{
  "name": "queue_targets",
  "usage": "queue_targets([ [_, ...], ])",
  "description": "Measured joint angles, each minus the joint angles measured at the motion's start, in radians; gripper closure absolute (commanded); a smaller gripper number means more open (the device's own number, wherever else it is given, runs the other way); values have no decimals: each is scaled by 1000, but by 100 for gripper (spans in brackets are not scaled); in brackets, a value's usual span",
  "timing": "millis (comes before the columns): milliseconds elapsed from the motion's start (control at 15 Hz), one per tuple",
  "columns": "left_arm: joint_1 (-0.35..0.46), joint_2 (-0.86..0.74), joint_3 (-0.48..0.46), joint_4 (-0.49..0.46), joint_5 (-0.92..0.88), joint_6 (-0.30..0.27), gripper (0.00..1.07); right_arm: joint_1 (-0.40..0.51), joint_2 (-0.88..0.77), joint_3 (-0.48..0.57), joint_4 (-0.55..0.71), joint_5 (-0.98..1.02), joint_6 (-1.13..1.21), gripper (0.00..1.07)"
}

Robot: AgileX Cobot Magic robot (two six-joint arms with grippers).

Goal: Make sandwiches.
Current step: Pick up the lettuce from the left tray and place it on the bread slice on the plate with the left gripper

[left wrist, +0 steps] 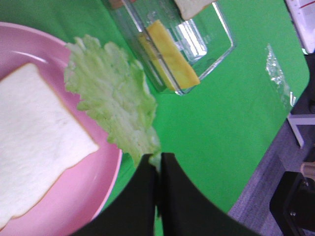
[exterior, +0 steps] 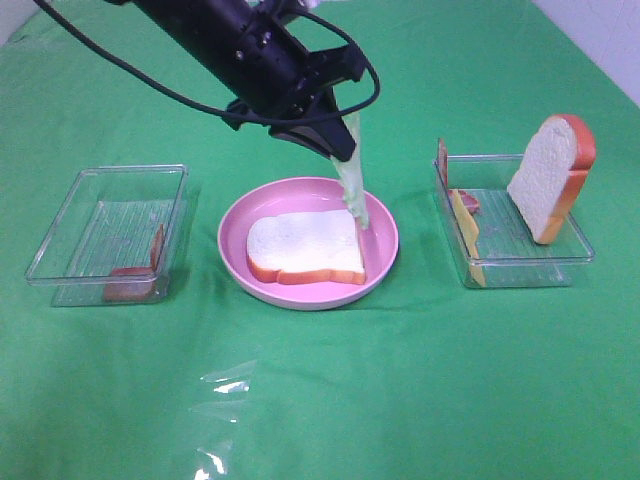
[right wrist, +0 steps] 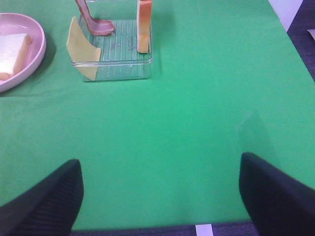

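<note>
One white bread slice [exterior: 305,248] [left wrist: 34,137] lies flat on the pink plate [exterior: 235,235]. My left gripper [exterior: 345,140] [left wrist: 157,164] hangs above the plate's right side, shut on the top of a pale green lettuce leaf [exterior: 352,190] [left wrist: 115,98]. The leaf dangles down to the slice's right edge. In the right clear tray [exterior: 575,255] a second bread slice [exterior: 550,180] [right wrist: 144,24] stands on edge, with yellow cheese [exterior: 470,240] [right wrist: 81,49] and a bacon strip [exterior: 465,200] [right wrist: 96,22]. My right gripper [right wrist: 160,196] is open over bare cloth, near the table's front edge.
At the left stands another clear tray [exterior: 60,225] holding a bacon strip [exterior: 135,280]. A scrap of clear plastic film [exterior: 225,400] lies on the green cloth near the front. The right wrist view shows the plate's rim [right wrist: 34,59].
</note>
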Motion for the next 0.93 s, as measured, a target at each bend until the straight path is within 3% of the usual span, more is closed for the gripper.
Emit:
queue_targets([
  [67, -9, 31, 0, -45, -7, 34, 107, 0, 0, 0, 0, 0, 0, 23],
  [267, -18, 94, 0, -85, -15, 61, 107, 0, 0, 0, 0, 0, 0, 23],
  [600, -18, 123, 0, -6, -44, 63, 107, 0, 0, 0, 0, 0, 0, 23],
  [933, -18, 123, 0, 198, -69, -76, 107, 0, 0, 0, 0, 0, 0, 23],
])
